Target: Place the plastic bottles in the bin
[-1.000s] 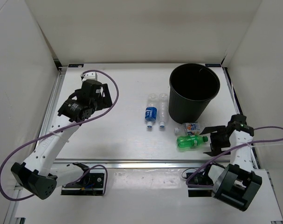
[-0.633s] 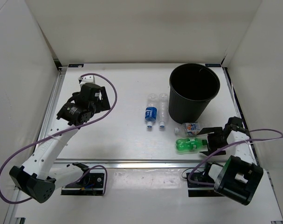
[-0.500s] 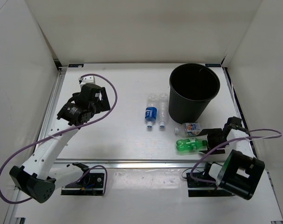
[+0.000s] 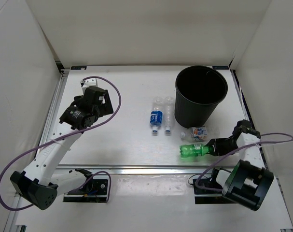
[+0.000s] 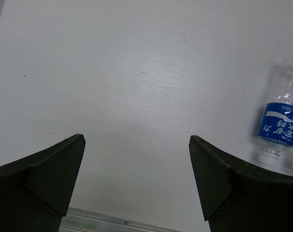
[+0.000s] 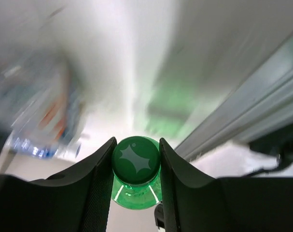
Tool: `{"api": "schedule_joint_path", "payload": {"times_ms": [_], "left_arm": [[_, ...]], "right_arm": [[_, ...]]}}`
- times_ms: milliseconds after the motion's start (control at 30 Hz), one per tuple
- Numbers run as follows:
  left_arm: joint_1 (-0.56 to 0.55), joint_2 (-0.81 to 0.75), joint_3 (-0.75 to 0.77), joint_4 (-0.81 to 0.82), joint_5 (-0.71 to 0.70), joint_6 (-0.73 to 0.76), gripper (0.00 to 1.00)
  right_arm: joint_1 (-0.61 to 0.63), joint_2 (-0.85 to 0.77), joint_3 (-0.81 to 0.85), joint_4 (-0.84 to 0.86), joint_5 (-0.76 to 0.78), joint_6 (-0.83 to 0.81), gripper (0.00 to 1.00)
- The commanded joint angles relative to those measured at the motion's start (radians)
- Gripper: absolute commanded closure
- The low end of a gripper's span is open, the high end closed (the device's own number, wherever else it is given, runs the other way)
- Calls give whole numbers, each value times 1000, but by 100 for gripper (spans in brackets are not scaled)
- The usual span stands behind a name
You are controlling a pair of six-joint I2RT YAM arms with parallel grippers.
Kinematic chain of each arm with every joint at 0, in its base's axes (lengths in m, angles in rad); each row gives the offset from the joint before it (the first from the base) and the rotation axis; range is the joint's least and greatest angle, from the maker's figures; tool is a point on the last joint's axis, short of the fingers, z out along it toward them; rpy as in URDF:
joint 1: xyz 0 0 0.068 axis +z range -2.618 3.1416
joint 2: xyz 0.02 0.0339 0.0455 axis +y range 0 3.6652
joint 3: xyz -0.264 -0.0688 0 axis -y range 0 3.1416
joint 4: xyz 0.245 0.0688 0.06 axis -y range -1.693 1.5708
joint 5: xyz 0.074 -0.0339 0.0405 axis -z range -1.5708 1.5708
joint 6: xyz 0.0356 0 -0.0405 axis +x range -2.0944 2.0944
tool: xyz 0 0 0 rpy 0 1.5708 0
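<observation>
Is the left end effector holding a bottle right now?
No: in the left wrist view the left end effector stands open over the table, and the blue-label bottle lies off to its side, untouched.

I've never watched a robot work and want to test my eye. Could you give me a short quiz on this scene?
1. True or false: the left gripper holds something.
2. Where is the right gripper shut on the green bottle? A. cap end B. middle C. base
3. How many bottles are outside the bin?

Key:
1. False. Its jaws stand open and empty.
2. A.
3. Four.
</observation>
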Motion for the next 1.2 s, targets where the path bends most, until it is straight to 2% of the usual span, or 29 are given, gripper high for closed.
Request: {"api": "schedule_joint_path", "payload": {"times_ms": [0, 67, 100, 167, 200, 333, 433, 567, 633, 767, 833, 867, 933, 1033, 1067, 1167], "left_arm": [[0, -4, -12, -4, -64, -17, 0], [0, -4, -24, -4, -75, -27, 0], [0, -4, -35, -4, -75, -39, 0], [0, -4, -35, -4, -88, -48, 0], [0, 5, -35, -4, -88, -48, 0], [0, 14, -44, -4, -97, -59, 0], [0, 25, -44, -4, -97, -59, 0], [0, 34, -44, 28, -68, -68, 0], [0, 59, -35, 40, -46, -56, 0], [0, 83, -13, 50, -23, -56, 0], [0, 96, -1, 50, -23, -56, 0], [0, 106, 8, 50, -14, -56, 0], [0, 126, 17, 50, -14, -56, 0], [0, 145, 27, 59, -14, -56, 0], [0, 145, 36, 59, -14, -56, 0], [0, 165, 48, 59, -14, -56, 0]], "right_arm": [[-5, -103, 174, -240, -22, -73, 87], [-5, -148, 332, -365, -22, -116, 93], [-5, -157, 397, -409, -33, -126, 99], [-5, -157, 546, -510, -53, -152, 100], [-5, -157, 700, -522, -62, -173, 100], [-5, -99, 1010, -522, -134, -173, 100], [-5, -21, 1096, -442, -143, -141, 100], [82, 115, 1114, -184, -36, -95, 99], [136, 175, 1142, -148, 18, -110, 90], [163, 303, 1246, -79, 67, -149, 90], [163, 358, 1318, -79, 67, -129, 83], [163, 381, 1332, -79, 67, -129, 59], [163, 381, 1326, -90, 53, -141, 58], [163, 308, 1260, -101, 112, -150, 4], [153, 283, 1186, -101, 113, -150, 0], [103, 208, 1082, -68, 102, -161, 0]]}}
